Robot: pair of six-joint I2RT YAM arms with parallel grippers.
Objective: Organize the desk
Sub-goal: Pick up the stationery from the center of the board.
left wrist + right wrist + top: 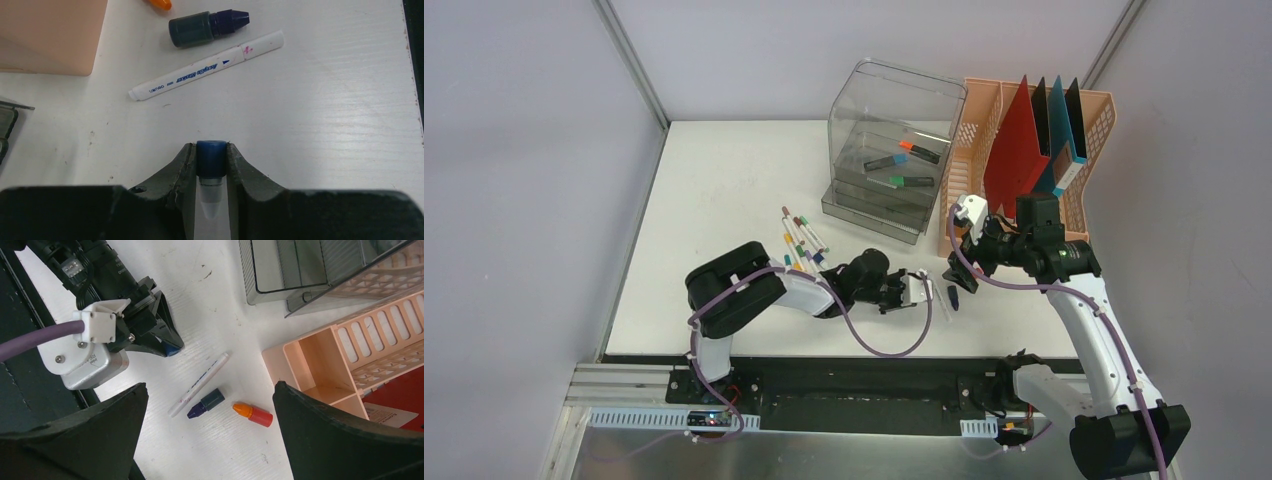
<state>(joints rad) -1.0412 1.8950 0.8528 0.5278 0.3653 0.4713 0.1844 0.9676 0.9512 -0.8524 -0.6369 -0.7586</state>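
My left claw (210,147): clamped on a small blue bottle (210,159), one finger against each side of its body, low centre of the left wrist view.
My right claw (210,385): jaws wide apart with nothing between them; it hangs over the desk at centre right of the top view.
Desk (724,200): white top filling the middle of the top view.
Above my left claw: white marker (207,66) and dark dropper bottle (207,27), just beside each other.
Upper right, top view: clear drawer box (894,130) beside peach file rack (984,130).

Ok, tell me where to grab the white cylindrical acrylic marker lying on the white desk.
Grip the white marker on the barrel half away from the small dark bottle, coming from straight above with the jaws across its width. It lies flat on the desk, and the bottle crowds the other half.
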